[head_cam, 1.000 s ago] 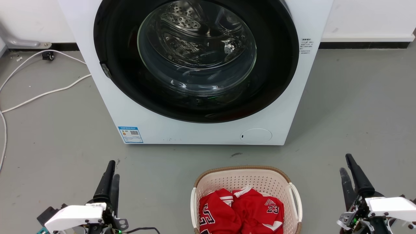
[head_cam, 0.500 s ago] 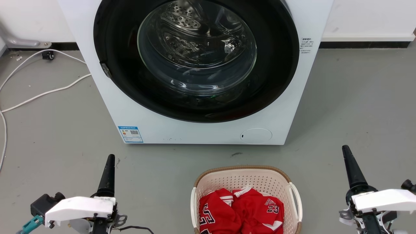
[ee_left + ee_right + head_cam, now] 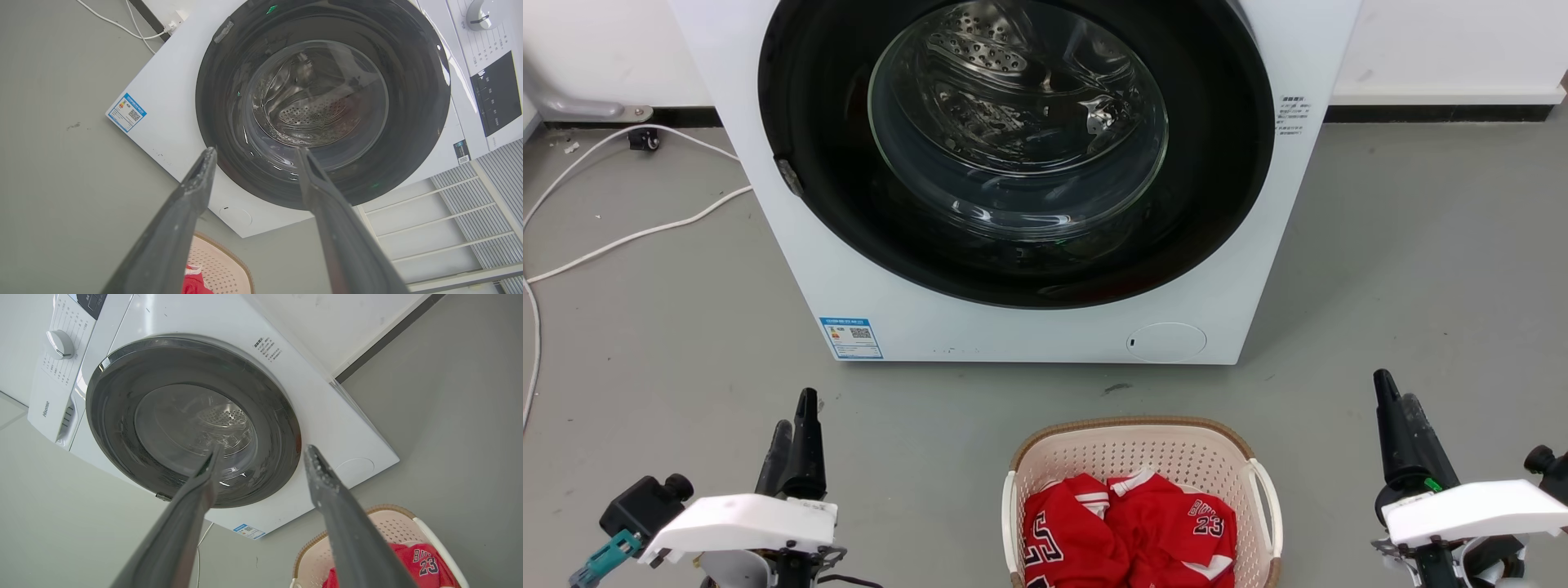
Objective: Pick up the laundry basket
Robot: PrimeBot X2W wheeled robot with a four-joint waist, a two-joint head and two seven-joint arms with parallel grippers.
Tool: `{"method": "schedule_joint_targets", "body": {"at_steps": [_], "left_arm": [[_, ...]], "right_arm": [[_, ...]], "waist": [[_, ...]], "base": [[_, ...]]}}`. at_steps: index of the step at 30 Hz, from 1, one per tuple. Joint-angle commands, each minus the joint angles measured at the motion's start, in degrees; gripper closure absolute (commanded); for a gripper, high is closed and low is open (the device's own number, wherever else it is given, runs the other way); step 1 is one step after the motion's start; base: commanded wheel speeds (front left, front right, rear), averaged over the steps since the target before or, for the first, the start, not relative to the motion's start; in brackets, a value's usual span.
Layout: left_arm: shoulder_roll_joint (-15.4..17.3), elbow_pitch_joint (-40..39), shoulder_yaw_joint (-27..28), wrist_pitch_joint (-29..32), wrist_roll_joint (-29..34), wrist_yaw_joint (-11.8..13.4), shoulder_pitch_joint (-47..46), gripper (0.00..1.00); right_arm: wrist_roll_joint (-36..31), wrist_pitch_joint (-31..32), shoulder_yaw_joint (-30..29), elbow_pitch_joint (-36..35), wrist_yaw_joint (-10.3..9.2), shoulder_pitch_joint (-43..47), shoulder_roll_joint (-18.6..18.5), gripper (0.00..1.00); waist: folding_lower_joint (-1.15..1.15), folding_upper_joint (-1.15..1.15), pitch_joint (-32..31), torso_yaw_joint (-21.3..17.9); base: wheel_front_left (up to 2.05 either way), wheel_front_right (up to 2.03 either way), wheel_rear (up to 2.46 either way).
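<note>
I have the left gripper (image 3: 795, 412) and the right gripper (image 3: 1395, 388) high on either side of the laundry basket (image 3: 1135, 453), both well apart from it. The basket sits on the grey floor (image 3: 1421, 245) just in front of the washing machine (image 3: 1029, 335), at the bottom centre of the head view, with its near end cut off by the frame. It stands upright with nothing gripping it.

The flanking stance suits the basket's build: it has 2 white loop handles, the left handle (image 3: 1009, 514) and the right handle (image 3: 1270, 498), 1 for each arm. Both wrist views show the fingers parted and empty, ready to close on something thin.

Both grippers point forward at the machine's shut door (image 3: 1013, 139), not inward at the loops, so I judge the lift is only at the approach stage. Each wrist must turn in and drop towards its handle.

The red jerseys (image 3: 1127, 531), 1 marked 23, lie crumpled below the brown rim (image 3: 1127, 422), leaving both handles clear. I expect a soft, light load, though uneven lifting could tip it.
</note>
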Motion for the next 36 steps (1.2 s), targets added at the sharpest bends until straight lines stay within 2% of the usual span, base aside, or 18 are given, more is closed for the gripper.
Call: {"method": "schedule_joint_targets", "body": {"at_steps": [1,17,36], "left_arm": [[0.23,-1.2,-0.17,-0.57,2.1,0.16,-0.26,0.0],[0.25,-1.7,-1.74,-3.56,16.09,0.54,0.71,0.0],[0.4,-1.07,-2.97,-6.43,29.02,0.82,1.88,0.0]], "right_arm": [[-2.12,-0.55,0.2,-1.33,0.01,-0.13,-0.22,0.0],[-16.11,-3.6,1.33,-2.71,0.01,1.12,-0.28,0.0],[-29.15,-6.46,1.89,-2.75,0.01,2.56,-0.33,0.0]], "waist": [[0.0,0.0,0.01,0.01],[0.0,0.0,-0.2,0.19],[0.0,0.0,-0.67,0.46]], "base": [[0.0,0.0,0.0],[0.0,0.0,0.0],[0.0,0.0,0.0]]}}
